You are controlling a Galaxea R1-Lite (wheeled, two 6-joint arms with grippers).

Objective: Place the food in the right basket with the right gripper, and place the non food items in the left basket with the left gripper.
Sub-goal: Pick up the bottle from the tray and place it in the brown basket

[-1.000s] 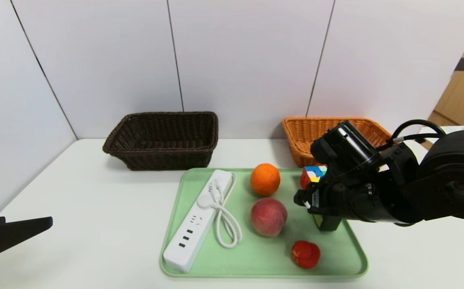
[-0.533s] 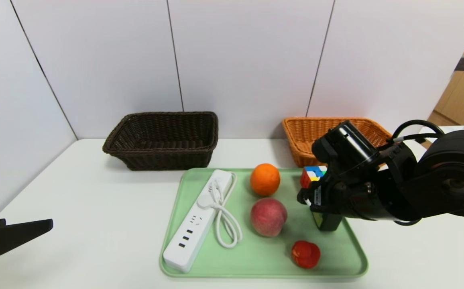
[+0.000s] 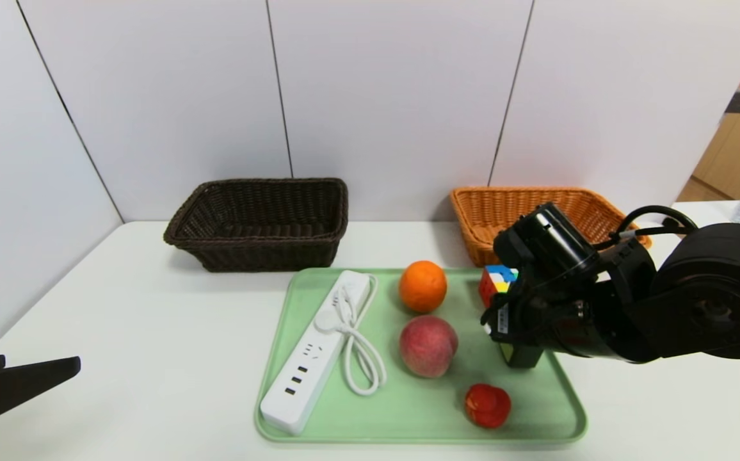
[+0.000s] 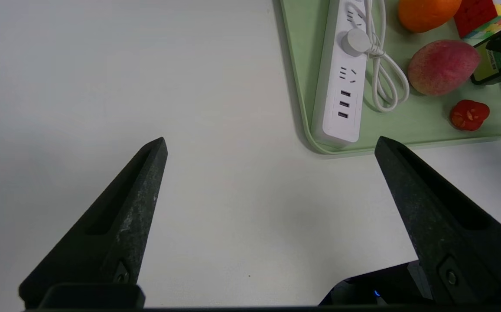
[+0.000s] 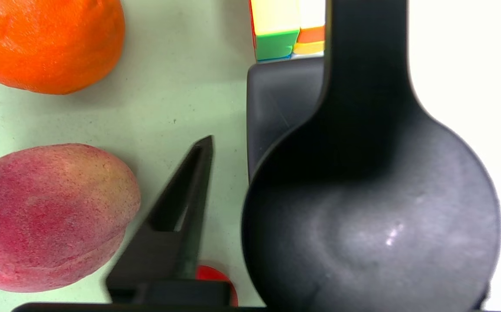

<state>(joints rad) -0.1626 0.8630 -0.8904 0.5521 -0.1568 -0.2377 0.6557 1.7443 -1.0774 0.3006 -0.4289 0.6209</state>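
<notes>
Two wicker baskets stand at the table's back: a dark brown basket (image 3: 258,224) on the left, an orange basket (image 3: 523,211) on the right; no contents are visible in either. The green tray (image 3: 421,410) carries one power strip (image 3: 315,352), one orange (image 3: 422,286), one peach (image 3: 428,346), one red pepper (image 3: 487,405), one puzzle cube (image 3: 497,280) and one dark box (image 3: 522,353). The right gripper (image 5: 250,173) straddles that box, jaws partly closed, grip unconfirmed; the left gripper (image 4: 270,147) hangs wide open over bare table.

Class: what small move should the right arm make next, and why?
Probably the right gripper should secure the dark labelled container before any lift. It is down at that container near the tray's right edge, with the cube just behind and the peach beside. The left gripper hangs open off the tray.
</notes>
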